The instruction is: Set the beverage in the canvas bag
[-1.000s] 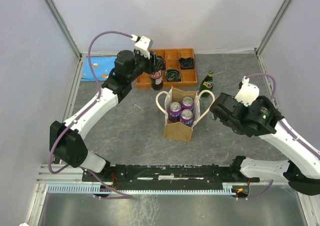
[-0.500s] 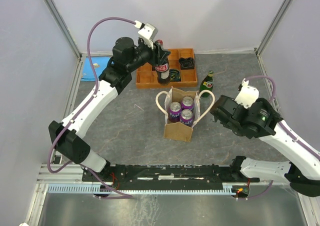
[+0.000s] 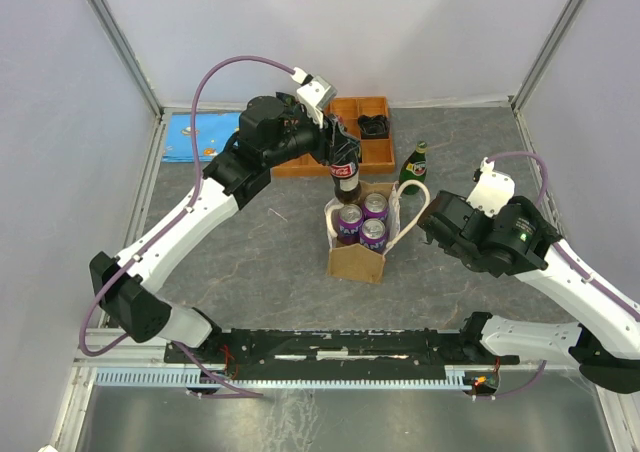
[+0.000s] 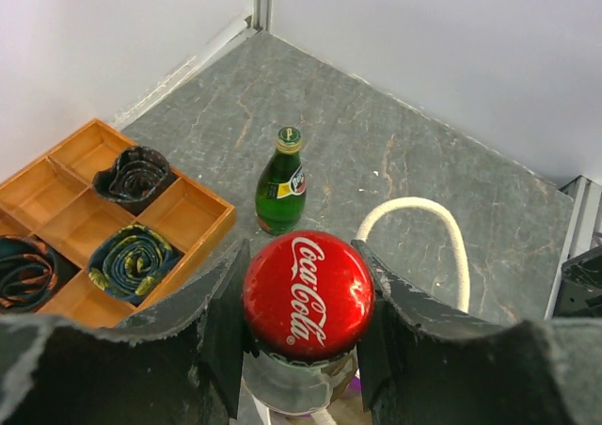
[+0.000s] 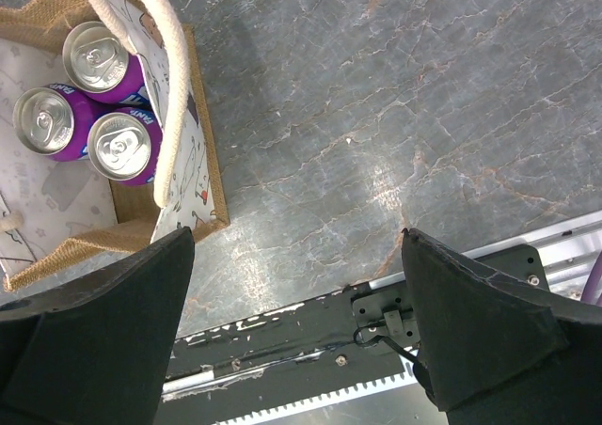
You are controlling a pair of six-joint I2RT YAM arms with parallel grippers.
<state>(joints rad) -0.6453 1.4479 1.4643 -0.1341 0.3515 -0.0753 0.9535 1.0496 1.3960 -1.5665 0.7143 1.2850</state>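
My left gripper (image 3: 343, 158) is shut on the neck of a Coca-Cola bottle (image 3: 346, 179) with a red cap (image 4: 308, 291) and holds it upright just above the far left corner of the tan canvas bag (image 3: 358, 259). The bag has cream loop handles (image 3: 408, 204) and holds three purple cans (image 3: 361, 222). A green glass bottle (image 3: 414, 164) stands on the table behind the bag, also in the left wrist view (image 4: 280, 185). My right gripper (image 5: 299, 284) is open and empty to the right of the bag (image 5: 193, 138), above the table.
An orange wooden tray (image 3: 382, 150) with compartments holding dark coiled items stands at the back. A blue card (image 3: 187, 137) lies at the back left. Metal rails run along the table's near edge (image 3: 320, 347).
My left gripper has carried the Coca-Cola bottle from over the orange tray forward and to the right, to just above the bag's far edge. The right arm has barely moved.
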